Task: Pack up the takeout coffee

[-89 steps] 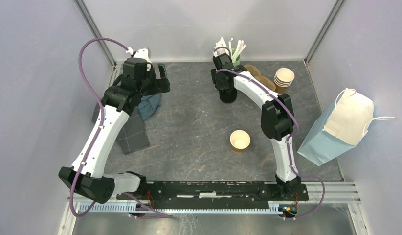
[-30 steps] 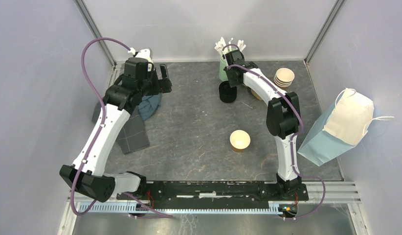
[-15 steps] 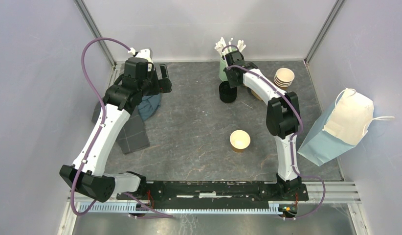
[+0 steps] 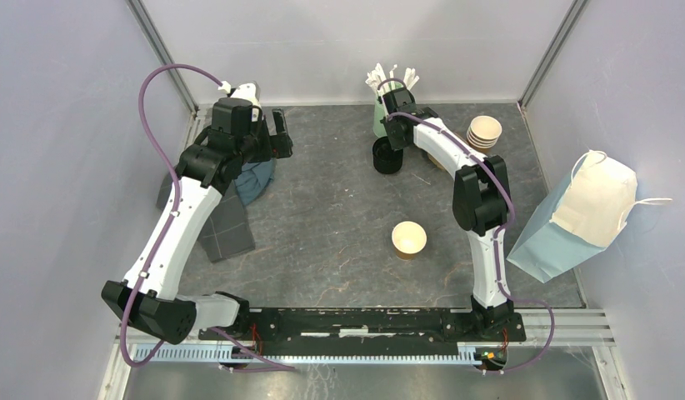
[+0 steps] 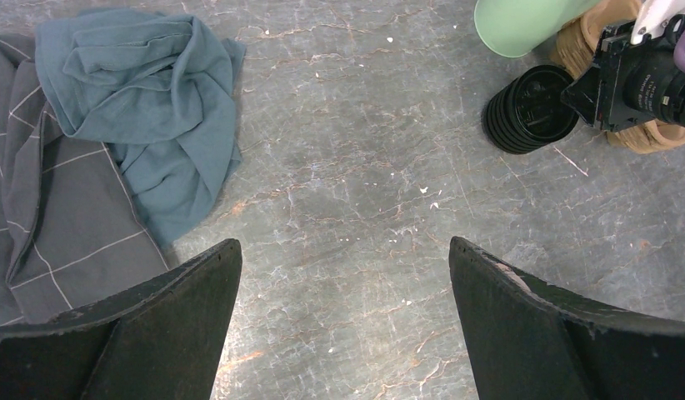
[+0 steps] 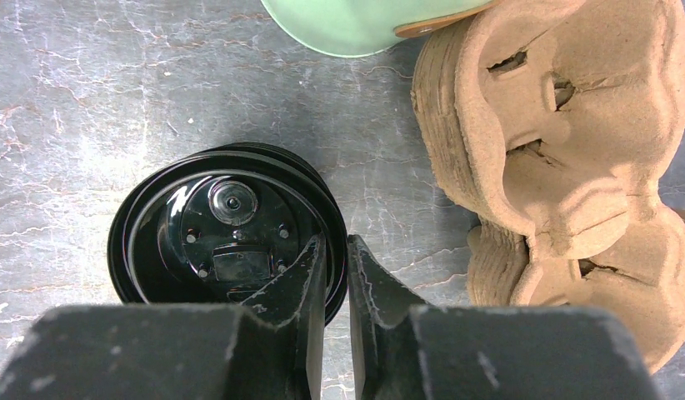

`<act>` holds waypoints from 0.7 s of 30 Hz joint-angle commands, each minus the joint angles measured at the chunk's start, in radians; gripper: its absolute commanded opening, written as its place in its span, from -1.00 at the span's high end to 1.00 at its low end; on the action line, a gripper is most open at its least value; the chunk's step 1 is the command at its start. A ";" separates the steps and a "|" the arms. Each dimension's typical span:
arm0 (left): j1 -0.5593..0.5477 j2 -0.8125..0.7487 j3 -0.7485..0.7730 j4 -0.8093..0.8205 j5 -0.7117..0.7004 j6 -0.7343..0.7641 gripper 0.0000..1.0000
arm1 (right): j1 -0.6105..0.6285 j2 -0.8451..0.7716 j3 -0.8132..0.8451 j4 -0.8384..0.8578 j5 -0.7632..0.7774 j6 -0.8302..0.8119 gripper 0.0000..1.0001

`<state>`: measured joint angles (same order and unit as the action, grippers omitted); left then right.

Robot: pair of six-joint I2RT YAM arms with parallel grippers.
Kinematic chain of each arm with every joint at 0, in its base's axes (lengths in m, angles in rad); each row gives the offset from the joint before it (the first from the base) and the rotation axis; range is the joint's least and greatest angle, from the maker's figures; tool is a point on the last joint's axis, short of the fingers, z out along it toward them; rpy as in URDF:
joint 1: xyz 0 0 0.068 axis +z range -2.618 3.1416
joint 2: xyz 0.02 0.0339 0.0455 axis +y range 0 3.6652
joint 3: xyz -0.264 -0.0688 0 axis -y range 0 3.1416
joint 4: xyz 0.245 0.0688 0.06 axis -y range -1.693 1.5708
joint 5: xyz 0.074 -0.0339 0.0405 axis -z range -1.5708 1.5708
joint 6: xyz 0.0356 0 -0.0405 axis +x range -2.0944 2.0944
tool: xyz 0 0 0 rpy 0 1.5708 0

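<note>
Only the top view shows the blue paper bag at the right edge, its inside hidden. The left hand gapes wide, holding nothing. The right hand, nearly closed, seemingly pinches the rim of the stack of black lids beside a pulp cup carrier. A lidless paper cup stands mid-surface. I cannot locate any lidded coffee.

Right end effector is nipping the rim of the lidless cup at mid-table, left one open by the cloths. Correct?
Not the cup: the right wrist view shows the right end effector nipping the rim of the stack of black lids. The lidless cup stands untouched at mid-table. The left end effector is open by the cloths.
</note>
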<state>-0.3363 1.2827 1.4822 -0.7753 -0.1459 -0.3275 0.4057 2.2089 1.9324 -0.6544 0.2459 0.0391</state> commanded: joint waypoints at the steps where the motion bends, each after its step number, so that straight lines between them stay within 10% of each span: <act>1: -0.002 -0.007 0.024 0.027 0.020 0.044 -0.99 | 0.000 -0.054 0.024 0.006 0.015 -0.003 0.64; 21: -0.006 -0.057 -0.017 0.035 0.075 0.024 -0.99 | 0.000 -0.107 0.036 -0.014 -0.003 0.031 0.66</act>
<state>-0.3382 1.2613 1.4700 -0.7738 -0.0944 -0.3279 0.4057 2.1563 1.9327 -0.6598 0.2455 0.0502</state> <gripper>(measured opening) 0.994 0.180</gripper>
